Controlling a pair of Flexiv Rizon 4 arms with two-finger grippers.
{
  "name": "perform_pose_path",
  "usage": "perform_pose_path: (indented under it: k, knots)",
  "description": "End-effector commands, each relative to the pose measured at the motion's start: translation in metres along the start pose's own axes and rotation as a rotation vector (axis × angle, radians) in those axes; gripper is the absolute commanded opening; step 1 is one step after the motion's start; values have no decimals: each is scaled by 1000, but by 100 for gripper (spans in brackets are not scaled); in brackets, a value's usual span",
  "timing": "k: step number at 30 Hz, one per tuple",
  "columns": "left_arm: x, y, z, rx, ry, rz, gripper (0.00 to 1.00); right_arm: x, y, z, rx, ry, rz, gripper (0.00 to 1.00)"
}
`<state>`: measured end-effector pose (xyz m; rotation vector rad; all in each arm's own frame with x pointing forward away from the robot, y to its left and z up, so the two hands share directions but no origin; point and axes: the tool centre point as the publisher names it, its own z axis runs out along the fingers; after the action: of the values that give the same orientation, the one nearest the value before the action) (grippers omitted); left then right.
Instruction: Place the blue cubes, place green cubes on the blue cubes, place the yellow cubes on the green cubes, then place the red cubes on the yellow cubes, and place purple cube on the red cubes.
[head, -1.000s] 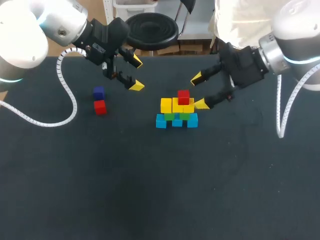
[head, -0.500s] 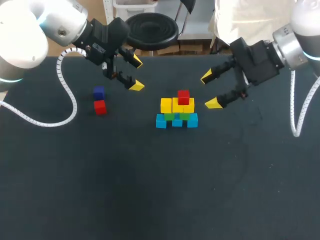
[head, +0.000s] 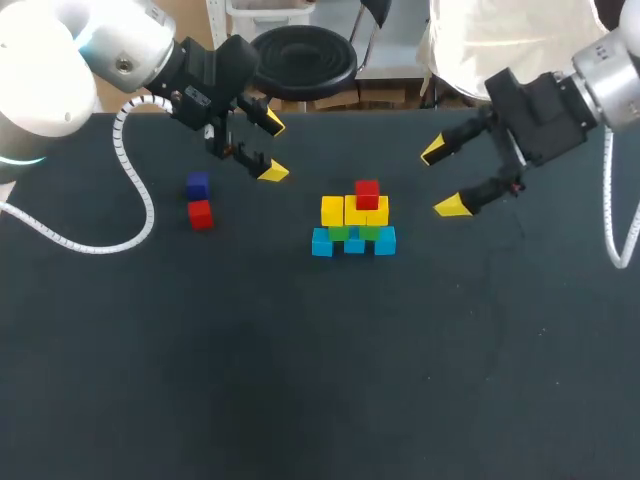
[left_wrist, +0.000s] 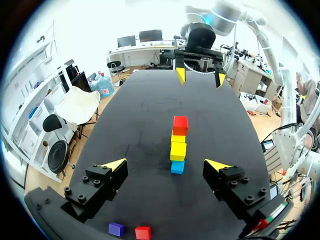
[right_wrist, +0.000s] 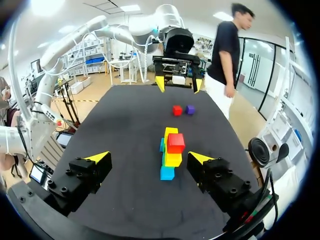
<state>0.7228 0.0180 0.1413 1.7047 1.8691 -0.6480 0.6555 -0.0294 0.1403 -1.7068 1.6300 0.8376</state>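
Stack (head: 355, 232) mid-table: blue base, green, then yellow, with top red cube (head: 367, 194) above. Right gripper (head: 444, 179) has fingers spread wide and empty, beside the stack, not touching. Left gripper (head: 272, 147) likewise spread and empty. Purple cube (head: 197, 186) and loose red cube (head: 201, 214) lie close together near it, well apart from the stack.

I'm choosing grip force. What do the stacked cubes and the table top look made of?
Stacked cubes: probably painted wood or hard plastic; flat saturated colours, crisp edges, little shine. Table top: seemingly a dark matte cloth or mat; no glare, faint marks.
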Motion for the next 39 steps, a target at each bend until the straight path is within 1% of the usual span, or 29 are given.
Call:
perform_pose_path:
  k: [1,5,24,26,31,33,37,39]
  knots:
    - [1,1,0,2,-4,3,100,0,8,-8,12,3,-2,100]
    - [1,1,0,2,-4,3,100,-1,12,-11,14,3,-6,100]
    - [1,1,0,2,-4,3,100,-1,12,-11,14,3,-6,100]
    - [7,0,-5,3,-6,-1,100,-1,12,-11,14,3,-6,100]
    - [30,-3,-17,-38,-6,-40,100,-1,12,-11,14,3,-6,100]
    - [39,-7,-17,-37,2,-56,100,-1,12,-11,14,3,-6,100]
    - [57,-7,-16,-20,30,-86,100,-1,12,-11,14,3,-6,100]
    - [62,-9,-16,-10,46,-85,100,-1,12,-11,14,3,-6,100]
